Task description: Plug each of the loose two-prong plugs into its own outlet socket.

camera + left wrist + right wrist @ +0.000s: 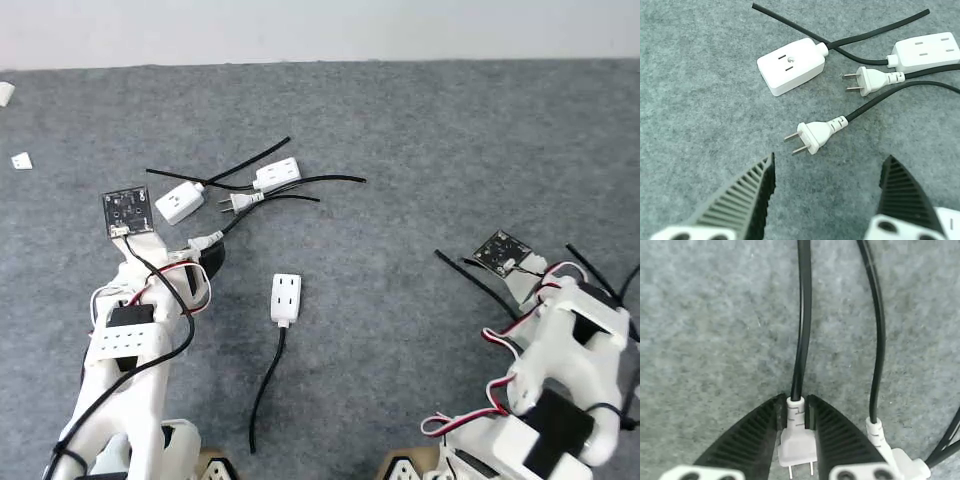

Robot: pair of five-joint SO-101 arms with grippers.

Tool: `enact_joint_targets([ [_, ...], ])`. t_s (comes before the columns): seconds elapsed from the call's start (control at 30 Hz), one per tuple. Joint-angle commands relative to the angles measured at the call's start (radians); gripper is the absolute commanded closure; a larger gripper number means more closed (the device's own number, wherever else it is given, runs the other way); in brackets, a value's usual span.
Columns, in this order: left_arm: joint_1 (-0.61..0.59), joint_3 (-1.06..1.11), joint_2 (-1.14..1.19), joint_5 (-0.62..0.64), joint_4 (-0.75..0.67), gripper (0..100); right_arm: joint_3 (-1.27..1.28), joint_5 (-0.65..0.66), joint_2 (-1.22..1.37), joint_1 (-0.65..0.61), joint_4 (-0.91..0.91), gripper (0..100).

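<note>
Your left gripper [830, 159] hangs with its jaws apart near the near plug [815, 136], with the far plug [871, 80] beyond. You have three sockets. The left socket [180, 203] and rear socket [277, 173] lie by that arm. The middle socket [286, 297] lies alone, with open mat [400, 260] to its right. Your right gripper [795, 401] clamps the held plug [796, 447], and a spare plug [875, 432] lies beside it.

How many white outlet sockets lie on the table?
3. A square socket and a long socket lie among crossed cords at far left; a lone socket sits mid-table. Others may be hidden.
</note>
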Motion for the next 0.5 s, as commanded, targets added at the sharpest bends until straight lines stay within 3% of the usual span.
enact_joint_targets([
  [0.0, -0.002, -0.015, -0.005, -0.009, -0.025, 68, -0.052, 0.002, -0.004, -0.01, -0.01, 93.2],
  [0.47, -0.002, -0.015, -0.005, -0.009, -0.025, 68, -0.117, 0.032, 0.116, 0.001, -0.01, 99.1],
])
